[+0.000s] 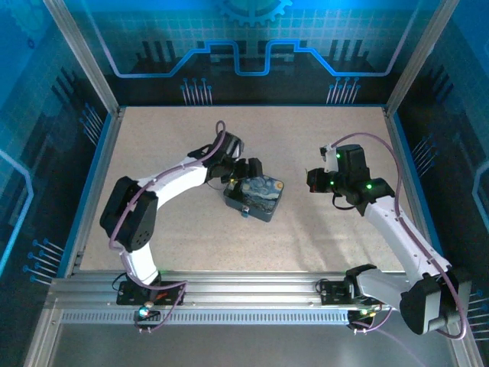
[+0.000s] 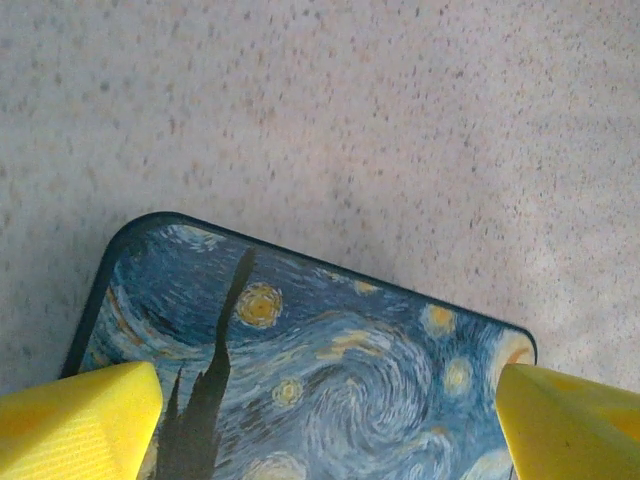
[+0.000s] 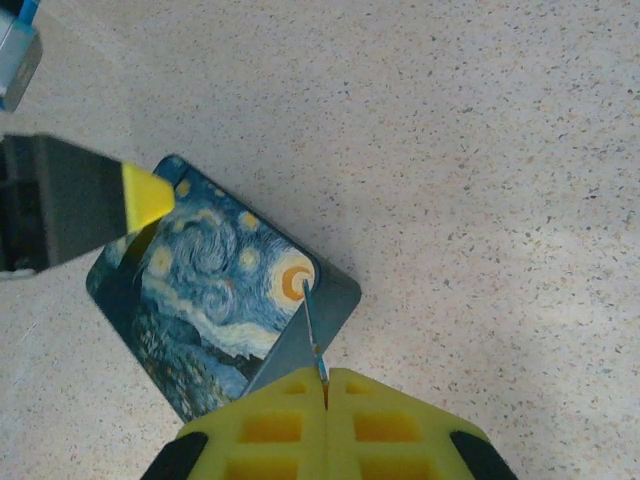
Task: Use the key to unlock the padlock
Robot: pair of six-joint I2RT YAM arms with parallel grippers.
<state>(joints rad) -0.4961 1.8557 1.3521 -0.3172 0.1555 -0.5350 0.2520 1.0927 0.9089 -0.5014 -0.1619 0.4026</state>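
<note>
right gripper pinched shut on key, blade aimed at tin well off to its left, padlock looks like dark nub on tin's near edge, left gripper wide open astride tin

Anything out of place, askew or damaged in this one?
Nothing is damaged or spilled. The Starry Night tin lies turned at an angle to the edges of the table, with the open jaws of the left gripper spread over it. The right gripper, shut, pinches the thin key, which sticks out slightly tilted.
</note>
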